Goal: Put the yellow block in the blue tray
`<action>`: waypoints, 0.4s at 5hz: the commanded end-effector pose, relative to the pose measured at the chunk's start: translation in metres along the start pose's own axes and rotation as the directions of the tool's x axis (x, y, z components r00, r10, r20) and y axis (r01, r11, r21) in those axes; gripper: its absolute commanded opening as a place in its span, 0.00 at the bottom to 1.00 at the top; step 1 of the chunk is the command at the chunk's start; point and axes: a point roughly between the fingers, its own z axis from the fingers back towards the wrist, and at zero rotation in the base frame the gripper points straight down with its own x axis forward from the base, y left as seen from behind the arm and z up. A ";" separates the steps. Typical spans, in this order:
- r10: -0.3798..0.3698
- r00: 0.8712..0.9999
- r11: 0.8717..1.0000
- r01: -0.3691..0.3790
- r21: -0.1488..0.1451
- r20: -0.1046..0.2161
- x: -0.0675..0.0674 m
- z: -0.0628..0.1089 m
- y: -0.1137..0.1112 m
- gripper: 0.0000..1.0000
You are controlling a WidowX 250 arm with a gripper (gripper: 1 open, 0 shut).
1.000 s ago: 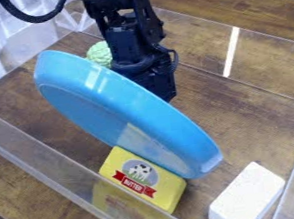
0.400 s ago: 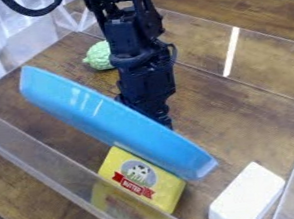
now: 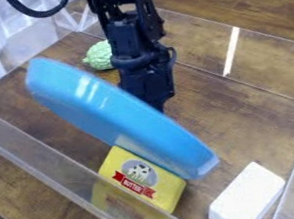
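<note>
Nearest, a white speckled block (image 3: 246, 196) lies on the wooden tabletop (image 3: 260, 77). Just left of it sits the yellow block (image 3: 136, 179), flat. Above it the blue tray (image 3: 110, 111) stands steeply tilted, leaning against the gripper (image 3: 149, 94); whether the fingers grip it cannot be told. A green lump (image 3: 99, 55) sits behind.

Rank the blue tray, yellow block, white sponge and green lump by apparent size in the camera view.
1. blue tray, largest though tilted.
2. yellow block and white sponge: alike, both cropped or near the camera.
3. green lump, partly hidden.
</note>
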 end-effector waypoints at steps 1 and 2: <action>-0.028 1.000 1.000 0.028 -0.008 -0.009 -0.007 0.002 0.006 1.00; -0.049 0.999 0.999 0.049 -0.008 -0.012 -0.008 0.001 0.011 1.00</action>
